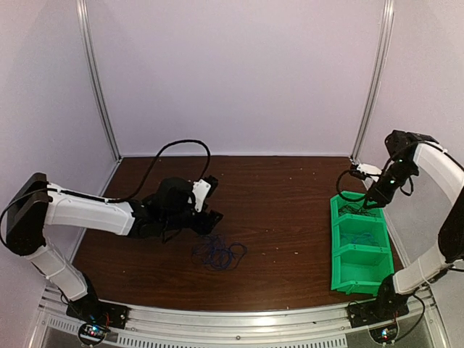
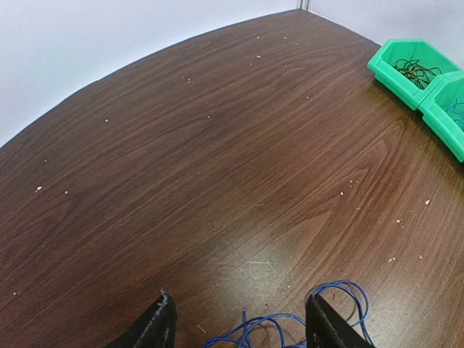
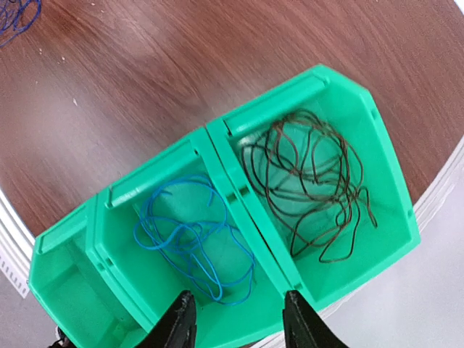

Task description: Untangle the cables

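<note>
A loose tangle of blue cables (image 1: 217, 254) lies on the brown table, just in front of my left gripper (image 1: 208, 219). In the left wrist view the left gripper (image 2: 241, 317) is open, and blue cable loops (image 2: 290, 322) lie on the wood between and beside its fingers, not held. My right gripper (image 1: 368, 203) hangs over the far end of the green bins (image 1: 335, 239). Seen from the right wrist, the right gripper (image 3: 239, 319) is open and empty. Black cables (image 3: 312, 174) fill one bin and blue cables (image 3: 192, 239) the bin beside it.
The green bins (image 3: 232, 167) stand in a row of three along the table's right edge; the near one (image 3: 65, 290) looks empty. The back wall and metal frame posts (image 1: 370, 80) border the table. From the left wrist the bins (image 2: 388, 76) sit at far right.
</note>
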